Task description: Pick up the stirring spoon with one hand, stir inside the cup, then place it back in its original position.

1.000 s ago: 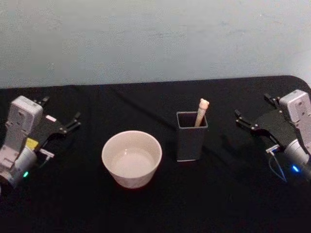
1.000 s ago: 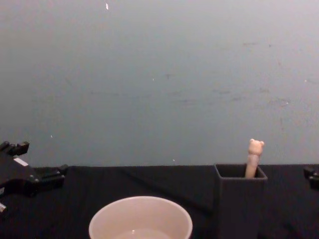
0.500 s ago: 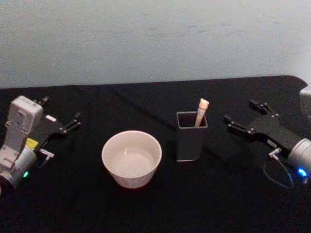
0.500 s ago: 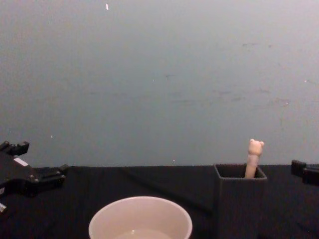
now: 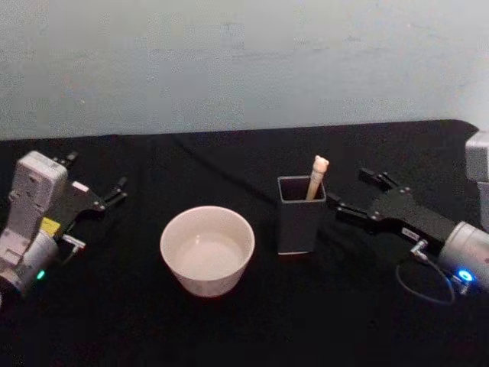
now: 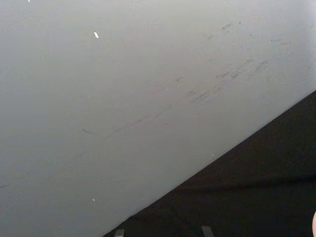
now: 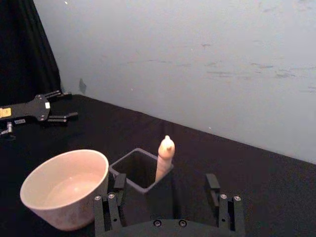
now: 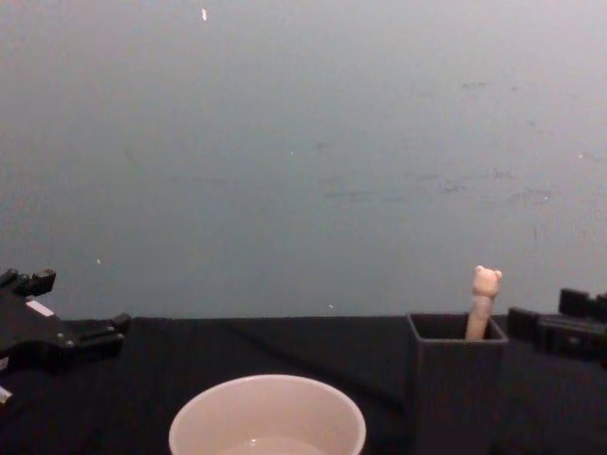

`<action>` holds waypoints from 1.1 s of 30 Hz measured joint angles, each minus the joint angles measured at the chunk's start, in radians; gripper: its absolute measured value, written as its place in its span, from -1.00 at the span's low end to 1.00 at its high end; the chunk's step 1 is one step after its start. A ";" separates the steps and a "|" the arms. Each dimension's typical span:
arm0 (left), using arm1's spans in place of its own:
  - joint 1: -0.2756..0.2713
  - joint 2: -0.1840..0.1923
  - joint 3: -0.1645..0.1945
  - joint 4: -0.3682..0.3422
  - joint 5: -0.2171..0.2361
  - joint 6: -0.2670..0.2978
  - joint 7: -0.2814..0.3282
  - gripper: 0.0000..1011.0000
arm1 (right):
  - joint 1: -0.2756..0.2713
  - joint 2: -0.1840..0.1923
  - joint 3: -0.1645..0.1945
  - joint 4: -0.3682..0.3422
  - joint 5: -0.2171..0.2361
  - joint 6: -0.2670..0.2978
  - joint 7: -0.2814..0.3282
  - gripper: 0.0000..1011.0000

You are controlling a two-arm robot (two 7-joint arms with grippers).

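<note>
The right gripper [image 5: 346,189] is held, jaws spread, just right of the holder [image 5: 299,225], mid-table; the spoon [image 5: 316,174] is stood near-upright inside, bear head seemingly at jaw height. The left gripper [image 5: 95,174] is parked, jaws apart, left edge.

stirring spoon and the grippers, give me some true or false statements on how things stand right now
1. The stirring spoon stands in the dark holder, bear head up. True.
2. The right gripper is shut on the spoon. False: it is open, close beside the holder on its right, and not touching the spoon.
3. The cup sits to the robot's left of the holder, apart from it. True.
4. The left gripper reaches into the cup. False: it sits open, well off to the cup's left.
</note>
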 joint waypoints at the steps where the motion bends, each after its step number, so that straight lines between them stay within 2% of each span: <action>1: 0.000 0.000 0.000 0.000 0.000 0.000 0.000 0.98 | 0.012 -0.012 -0.005 0.013 -0.005 0.002 0.005 0.98; 12: 0.000 0.000 0.000 0.000 0.000 0.000 0.000 0.98 | 0.104 -0.088 -0.034 0.113 -0.039 -0.003 0.025 0.98; 18: 0.000 0.000 0.000 0.000 0.000 0.000 0.000 0.98 | 0.136 -0.117 -0.043 0.151 -0.050 -0.008 0.037 0.98; 24: 0.000 0.000 0.000 0.000 0.000 0.000 0.000 0.98 | 0.155 -0.133 -0.049 0.172 -0.060 -0.010 0.042 0.98; 33: 0.000 0.000 0.000 0.000 0.000 0.000 0.000 0.98 | 0.157 -0.135 -0.051 0.173 -0.064 -0.012 0.042 0.98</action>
